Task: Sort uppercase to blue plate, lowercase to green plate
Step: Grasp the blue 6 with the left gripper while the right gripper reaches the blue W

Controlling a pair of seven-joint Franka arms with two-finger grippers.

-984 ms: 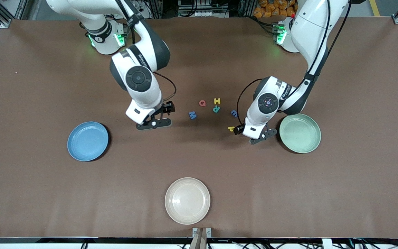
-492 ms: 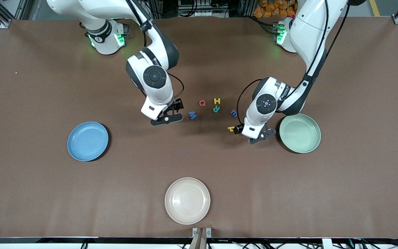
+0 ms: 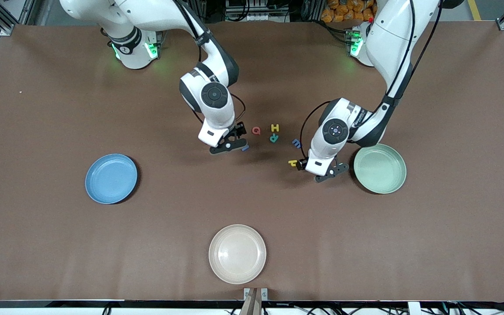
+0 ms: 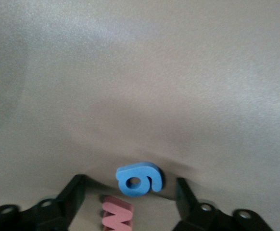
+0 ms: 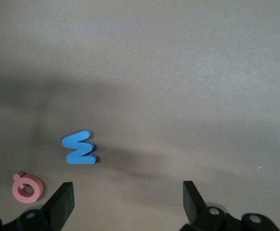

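Note:
My right gripper [image 3: 230,142] is open over the blue M [image 3: 245,148], which lies just past one finger's tip in the right wrist view [image 5: 80,147]. The red Q [image 3: 256,130], yellow H [image 3: 274,127] and teal R [image 3: 274,138] lie beside it. My left gripper [image 3: 322,168] is open and low, between the yellow h [image 3: 292,163] and the green plate [image 3: 379,168]. Its wrist view shows the red w [image 4: 117,219] between the fingers and the blue g [image 4: 139,179] just past the tips. The blue m [image 3: 296,143] lies nearby. The blue plate [image 3: 111,178] holds nothing.
A cream plate [image 3: 237,253] sits near the table's front edge, nearest the front camera. Both arms' elbows hang over the middle of the brown table, on either side of the cluster of letters.
My right arm has swung from beside the blue plate toward the letters and now covers most of the blue M. My left gripper has barely moved.

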